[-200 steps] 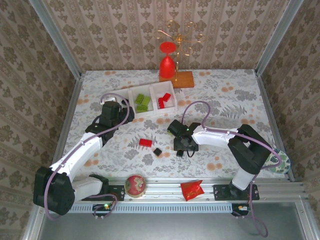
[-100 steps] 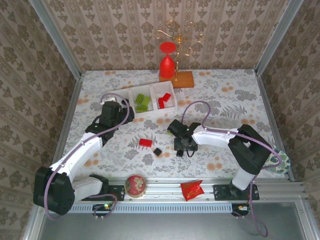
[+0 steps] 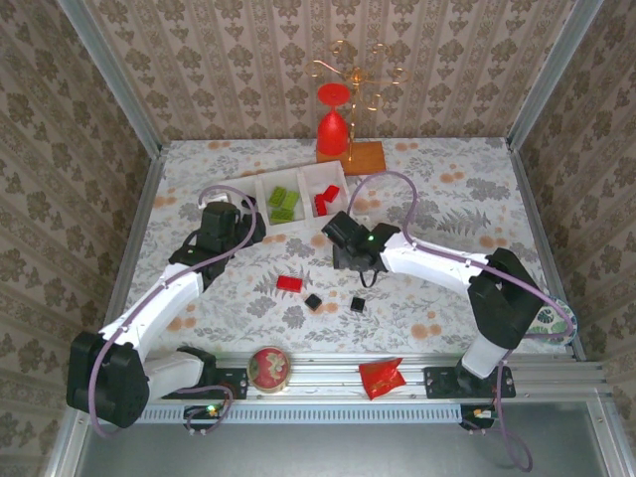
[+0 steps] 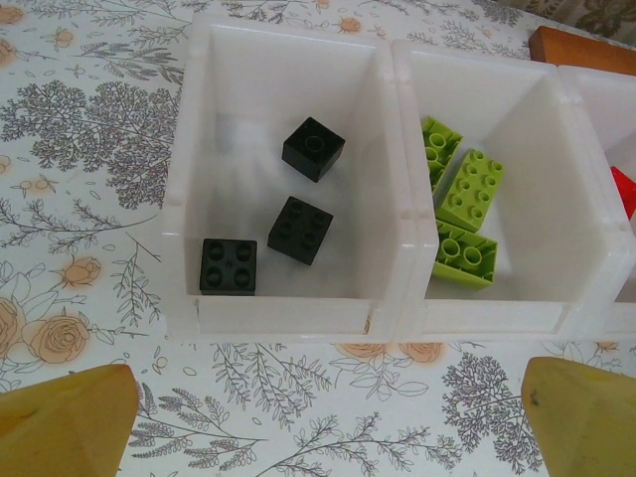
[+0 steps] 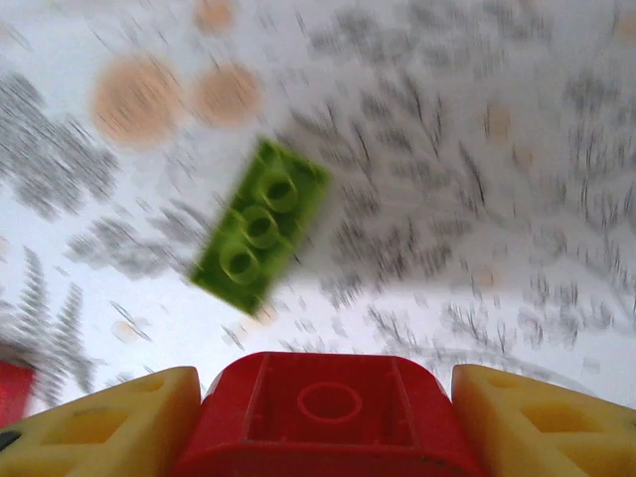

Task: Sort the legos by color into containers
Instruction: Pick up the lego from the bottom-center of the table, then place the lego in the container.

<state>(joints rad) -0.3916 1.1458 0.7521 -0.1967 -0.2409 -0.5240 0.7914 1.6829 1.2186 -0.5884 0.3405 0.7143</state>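
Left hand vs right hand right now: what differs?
The left hand is wide open and empty; the right hand is clamped on a red brick. The left hand faces black cubes in the tray; the right hand looks down at a green brick on the cloth. Both have yellow fingers.

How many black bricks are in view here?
5 black bricks: three in the white tray's left compartment, two loose on the table. Others may be hidden.
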